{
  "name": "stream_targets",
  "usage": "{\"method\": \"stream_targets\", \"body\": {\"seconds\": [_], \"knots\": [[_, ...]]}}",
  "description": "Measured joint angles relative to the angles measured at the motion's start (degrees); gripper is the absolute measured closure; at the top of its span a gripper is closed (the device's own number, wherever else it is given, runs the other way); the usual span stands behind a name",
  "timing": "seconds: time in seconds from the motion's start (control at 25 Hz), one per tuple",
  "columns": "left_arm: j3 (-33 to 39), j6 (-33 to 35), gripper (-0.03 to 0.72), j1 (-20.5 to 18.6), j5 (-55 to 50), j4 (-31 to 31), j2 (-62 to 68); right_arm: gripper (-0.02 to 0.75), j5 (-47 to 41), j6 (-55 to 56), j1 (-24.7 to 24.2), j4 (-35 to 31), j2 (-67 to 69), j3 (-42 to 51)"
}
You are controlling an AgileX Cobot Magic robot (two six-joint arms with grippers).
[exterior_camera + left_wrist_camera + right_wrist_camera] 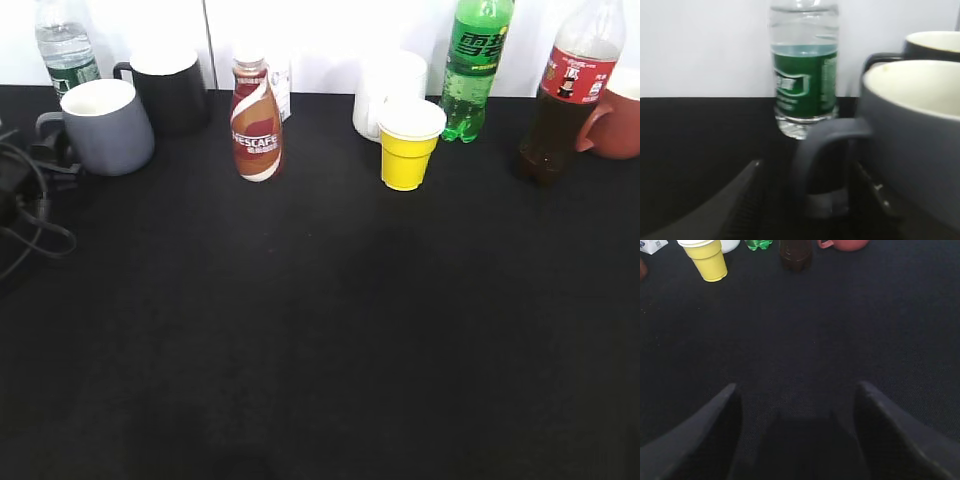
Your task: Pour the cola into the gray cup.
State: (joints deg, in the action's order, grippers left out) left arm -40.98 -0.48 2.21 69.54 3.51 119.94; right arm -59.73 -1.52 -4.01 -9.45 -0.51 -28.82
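The cola (565,100), dark liquid in a clear bottle with a red label, stands at the far right back; its base shows in the right wrist view (796,255). The gray cup (105,125) stands upright at the far left back, its handle pointing left. My left gripper (40,150) is at that handle. In the left wrist view its fingers (810,175) are spread on either side of the cup's (915,140) handle loop, with a gap on the left side. My right gripper (797,390) is open and empty over bare cloth, out of the exterior view.
Along the back stand a water bottle with a green label (65,45), a black mug (170,90), a Nescafe bottle (256,120), a white mug (390,85), a yellow cup (408,145), a green soda bottle (475,65) and a red mug (618,120). Cables lie at the left edge.
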Motion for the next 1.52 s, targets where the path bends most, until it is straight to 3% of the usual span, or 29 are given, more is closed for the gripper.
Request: {"method": "stream_targets", "body": {"seconds": [0.12,0.36,0.8,0.88,1.0,1.04,1.24,1.4,1.52], "knots": [[0.0,0.0,0.279,-2.9,0.0,-1.7,0.0,0.206,0.0,0.0,0.0,0.0,0.0,0.0],[-3.5,0.0,0.279,-3.4,-0.1,-7.6,2.4,0.206,0.0,0.0,0.0,0.0,0.0,0.0],[-9.0,0.0,0.281,-3.4,-5.5,-7.0,2.7,0.206,0.0,0.0,0.0,0.1,0.0,0.0],[-9.1,0.0,0.346,-3.4,-5.5,-7.0,3.2,0.206,0.0,0.0,0.0,0.1,0.0,0.0],[-9.1,0.0,0.613,-3.4,-5.3,-7.1,3.7,0.206,0.0,0.0,0.0,0.0,0.0,0.0],[-9.1,0.5,0.64,-3.4,-5.6,-6.8,3.9,0.206,0.0,0.0,0.0,0.0,0.0,0.0],[-9.1,0.5,0.64,-3.4,-6.1,-5.8,3.8,0.206,0.0,0.0,0.0,-0.5,0.0,0.0],[-8.3,0.5,0.64,-3.4,-17.1,-7.1,-2.7,0.206,0.0,0.0,0.0,-0.6,0.0,0.0],[-4.2,0.5,0.64,-3.4,-19.5,-7.7,-10.8,0.206,0.5,-0.6,0.0,-0.6,0.0,-0.3]]}}
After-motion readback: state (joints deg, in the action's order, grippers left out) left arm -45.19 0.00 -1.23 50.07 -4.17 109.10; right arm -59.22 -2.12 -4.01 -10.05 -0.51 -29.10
